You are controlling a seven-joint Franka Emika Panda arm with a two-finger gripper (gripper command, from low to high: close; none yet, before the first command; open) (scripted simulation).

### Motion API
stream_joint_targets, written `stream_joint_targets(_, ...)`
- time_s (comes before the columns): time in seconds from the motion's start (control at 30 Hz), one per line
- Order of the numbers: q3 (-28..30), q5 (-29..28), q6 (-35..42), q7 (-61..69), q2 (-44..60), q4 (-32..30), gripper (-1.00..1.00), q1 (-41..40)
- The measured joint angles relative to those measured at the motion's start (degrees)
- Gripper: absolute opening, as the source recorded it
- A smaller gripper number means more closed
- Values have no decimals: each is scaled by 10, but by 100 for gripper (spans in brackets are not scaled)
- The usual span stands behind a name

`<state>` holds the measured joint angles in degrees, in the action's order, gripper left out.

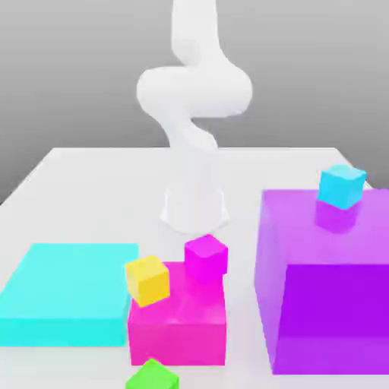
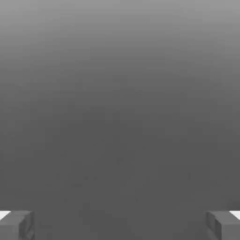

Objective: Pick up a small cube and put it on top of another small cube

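Note:
The small bright green cube [image 1: 152,374] lies on the table at the front edge of the exterior view, just in front of a large magenta block [image 1: 178,327]. The small magenta-pink cube [image 1: 206,256] rests on that block's back right corner, with a small yellow cube [image 1: 147,279] at its left on the same block. In the hand view my gripper [image 2: 120,225] is open. Its two fingertips [image 2: 16,225] stand far apart, with nothing between them and plain grey behind. My white arm [image 1: 194,99] rises from its base at the table's middle.
A tall purple block [image 1: 327,296] stands at the exterior view's right with a small cyan cube [image 1: 341,186] on top. A flat cyan slab [image 1: 68,292] lies at the left. The arm's base [image 1: 195,209] stands behind the magenta block.

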<state>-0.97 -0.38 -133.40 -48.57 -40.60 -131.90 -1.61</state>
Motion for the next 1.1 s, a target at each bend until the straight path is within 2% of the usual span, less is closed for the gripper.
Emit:
stream_joint_targets(0.6, -31, -44, -117, -209, 378, -9, 0, -74)
stream_joint_targets(0.93, -22, -23, -185, -289, 583, -13, 0, -83)
stream_joint_targets(1.07, -16, -25, -245, -299, 666, 0, 0, -79)
stream_joint_targets(1.1, -14, -27, -257, -300, 681, 3, -100, -77)
